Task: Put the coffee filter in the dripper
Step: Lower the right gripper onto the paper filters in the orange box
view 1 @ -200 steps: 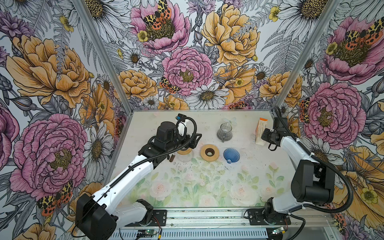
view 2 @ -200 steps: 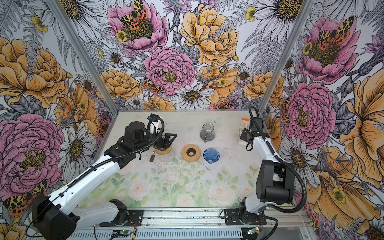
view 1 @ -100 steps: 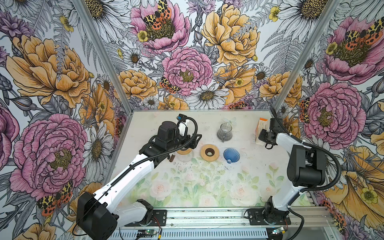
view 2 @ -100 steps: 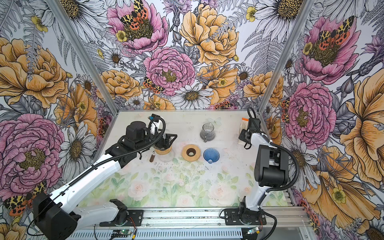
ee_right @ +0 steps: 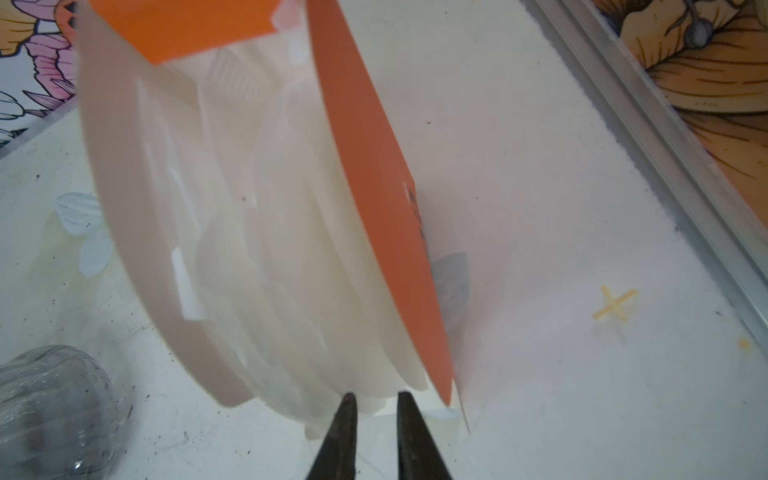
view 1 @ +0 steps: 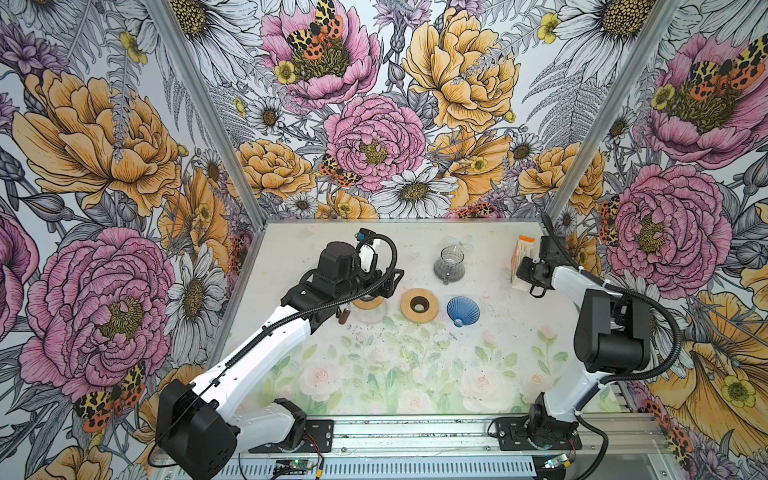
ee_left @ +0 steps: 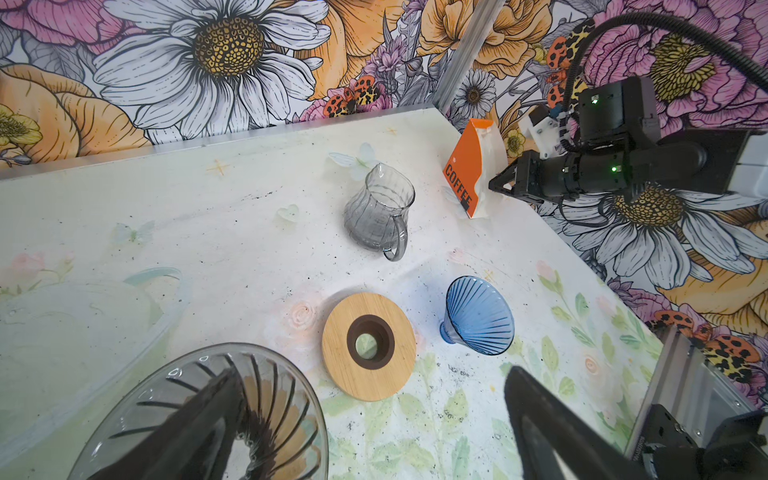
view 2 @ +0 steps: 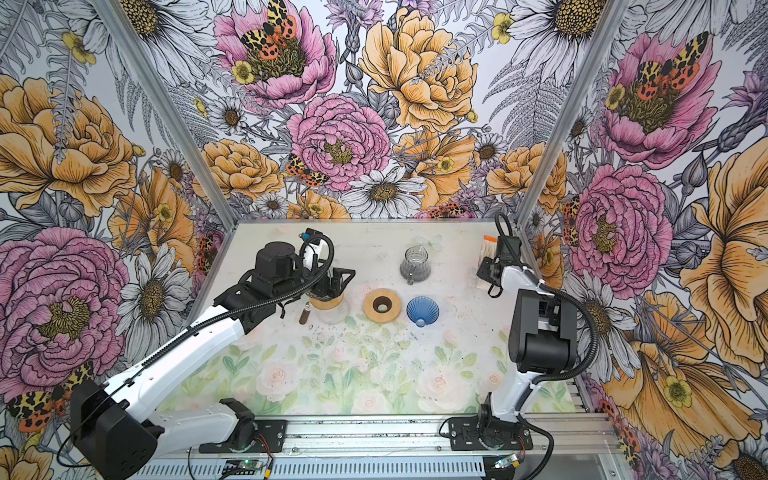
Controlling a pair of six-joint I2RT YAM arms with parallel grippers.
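- Right elbow (view 1: pixel 611 332) has shifted toward one orange-cased white filter stack (ee_right: pixel 270 249) at desk's (view 1: pixel 490 291) right edge; right end effector (ee_right: pixel 376 399) tips barely apart there, grip I can't tell.
- Left end effector (ee_left: pixel 374 370) gapes over one clear glass dripper (ee_left: pixel 274 407); one blue glass dripper (ee_left: pixel 478 316) nearby.

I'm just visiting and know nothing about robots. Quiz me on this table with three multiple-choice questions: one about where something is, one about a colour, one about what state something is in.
1. Where does the round wooden ring lie?
A. Between the clear glass dripper and the blue ribbed glass cone
B. On top of the grey pitcher
C. At the table's front edge

2. What colour is the stand holding the white paper filters?
A. Green
B. Orange
C. Black

3. How do the jaws of the left gripper stand?
A. Shut on the ring
B. Shut on a filter
C. Wide open

Answers:
1 A: both top views show the ring in the middle of that row.
2 B: its orange face reads COFFEE.
3 C: the left wrist view shows the fingers far apart.
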